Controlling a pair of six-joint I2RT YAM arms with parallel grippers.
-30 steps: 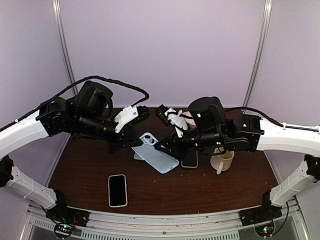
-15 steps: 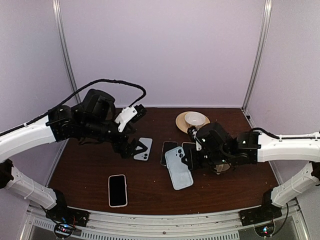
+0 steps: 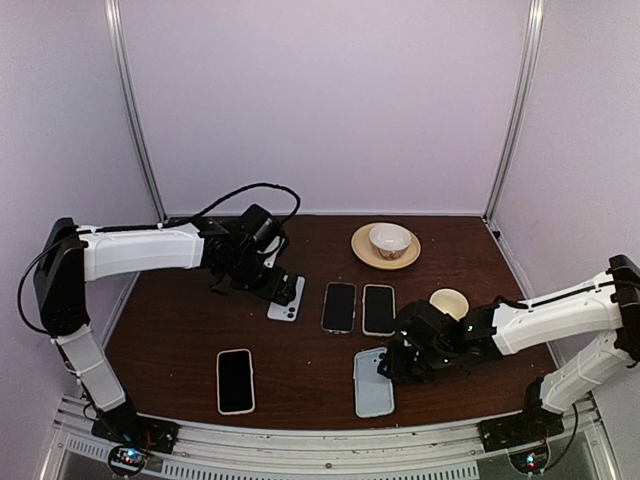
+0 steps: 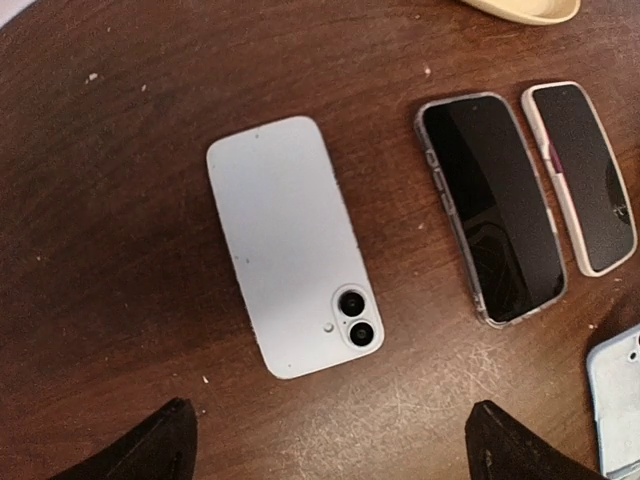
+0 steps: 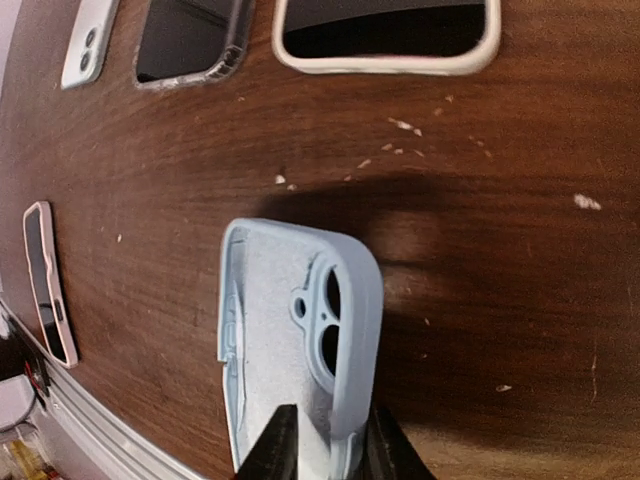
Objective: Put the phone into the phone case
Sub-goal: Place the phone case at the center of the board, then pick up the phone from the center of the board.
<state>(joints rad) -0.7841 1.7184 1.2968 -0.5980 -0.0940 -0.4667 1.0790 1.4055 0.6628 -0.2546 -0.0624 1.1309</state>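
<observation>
The phone (image 4: 295, 245), pale white with two lenses, lies face down on the dark wooden table (image 3: 170, 330). My left gripper (image 4: 335, 450) hovers open just beside its camera end, with the phone (image 3: 290, 303) clear of both fingers. The light blue phone case (image 5: 290, 330) rests near the table's front, its inside and camera cut-out facing up. My right gripper (image 5: 328, 450) is shut on one side wall of the case. In the top view the case (image 3: 372, 390) sits at the near centre-right, with the right gripper (image 3: 388, 366) at its far end and the left gripper (image 3: 272, 287) at the back left.
A phone in a clear case (image 3: 339, 306) and one in a pinkish case (image 3: 378, 309) lie side by side mid-table. Another phone (image 3: 235, 380) lies face up at the near left. A bowl on a plate (image 3: 385, 243) stands at the back, a cup (image 3: 448, 303) by the right arm.
The left gripper opened, letting go of the phone case, and sank low beside it. The right arm carried the case from mid-table to the near edge and set it down.
</observation>
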